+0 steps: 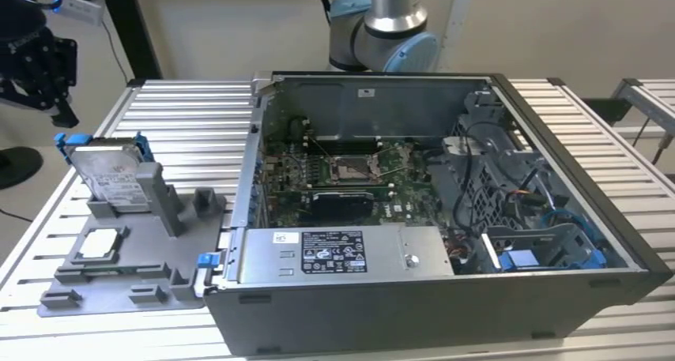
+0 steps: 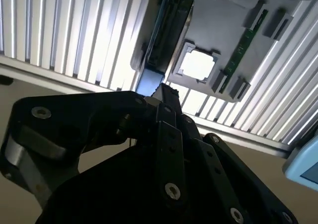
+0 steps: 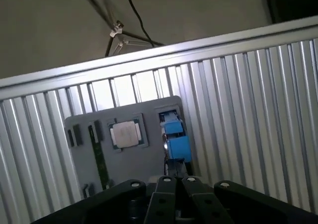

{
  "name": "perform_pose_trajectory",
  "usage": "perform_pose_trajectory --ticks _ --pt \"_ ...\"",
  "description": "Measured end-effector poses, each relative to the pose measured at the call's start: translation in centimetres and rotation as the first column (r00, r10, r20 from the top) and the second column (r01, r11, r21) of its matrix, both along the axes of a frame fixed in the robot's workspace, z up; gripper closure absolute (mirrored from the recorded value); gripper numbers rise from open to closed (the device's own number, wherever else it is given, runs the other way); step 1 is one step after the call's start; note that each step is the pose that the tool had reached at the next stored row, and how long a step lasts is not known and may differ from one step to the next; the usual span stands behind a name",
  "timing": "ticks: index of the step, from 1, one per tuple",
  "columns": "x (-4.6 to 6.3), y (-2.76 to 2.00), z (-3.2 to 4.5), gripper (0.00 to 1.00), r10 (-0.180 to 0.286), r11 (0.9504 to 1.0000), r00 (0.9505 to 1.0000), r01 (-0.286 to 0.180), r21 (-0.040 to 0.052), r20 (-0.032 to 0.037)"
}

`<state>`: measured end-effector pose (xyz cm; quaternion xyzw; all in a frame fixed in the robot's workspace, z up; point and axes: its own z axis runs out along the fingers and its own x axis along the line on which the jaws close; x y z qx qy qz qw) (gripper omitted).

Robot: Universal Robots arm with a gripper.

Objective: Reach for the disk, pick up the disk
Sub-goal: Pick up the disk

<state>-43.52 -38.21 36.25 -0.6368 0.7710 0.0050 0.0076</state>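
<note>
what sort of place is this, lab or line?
Probably a robotics lab bench: open computer case on a slatted metal table, grey fixture tray holding the disk, robot arm behind.

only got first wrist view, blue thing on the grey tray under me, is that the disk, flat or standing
observer: Yes. In the exterior view the disk stands on edge in the grey holder, its white label facing out.
operator: gripper touching it yet
observer: No. The gripper hangs above the disk, clear of it.
operator: whats beside the holder
observer: An open computer case sits right next to it on the exterior view's right.
</note>
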Motion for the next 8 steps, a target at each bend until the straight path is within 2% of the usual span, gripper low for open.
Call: perform_pose_trajectory --ticks 3,8 --pt "0.0 0.0 -0.01 1.0 0.055 0.9985 0.9985 -0.055 0.0 -0.0001" --pt "0.01 0.0 -0.04 1.0 0.129 0.9916 0.9916 -0.129 0.0001 0.0002"
